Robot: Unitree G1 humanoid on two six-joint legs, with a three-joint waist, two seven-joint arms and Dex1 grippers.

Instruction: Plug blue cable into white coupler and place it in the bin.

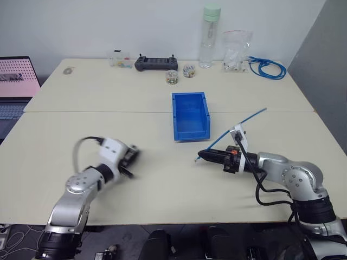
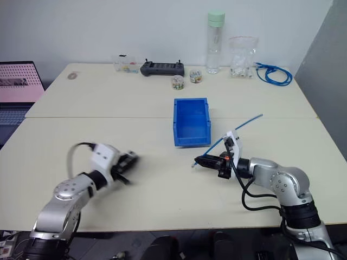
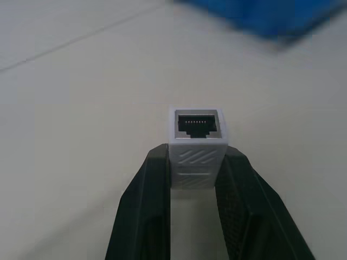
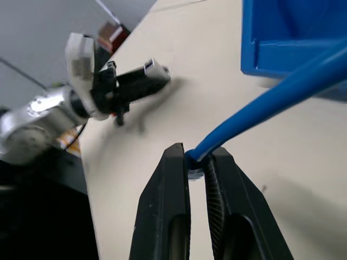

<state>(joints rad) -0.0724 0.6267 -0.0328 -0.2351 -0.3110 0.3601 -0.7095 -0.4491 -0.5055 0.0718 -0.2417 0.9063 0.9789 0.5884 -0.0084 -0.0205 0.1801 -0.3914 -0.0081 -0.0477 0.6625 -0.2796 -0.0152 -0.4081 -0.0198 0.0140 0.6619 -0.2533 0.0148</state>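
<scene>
From the head views, the blue cable (image 1: 238, 127) was not yet plugged in and the bin (image 1: 191, 115) sat beyond both arms, so joining and binning remained. In the left wrist view, the left gripper (image 3: 198, 162) clamped the white coupler (image 3: 198, 132), socket facing outward past the fingertips. In the right wrist view, the right gripper (image 4: 198, 157) pinched the cable just behind its plug.

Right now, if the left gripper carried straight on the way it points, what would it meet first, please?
Probably the blue bin. The left gripper, shut on the white coupler, points roughly that way over bare table; depth is unclear.
</scene>
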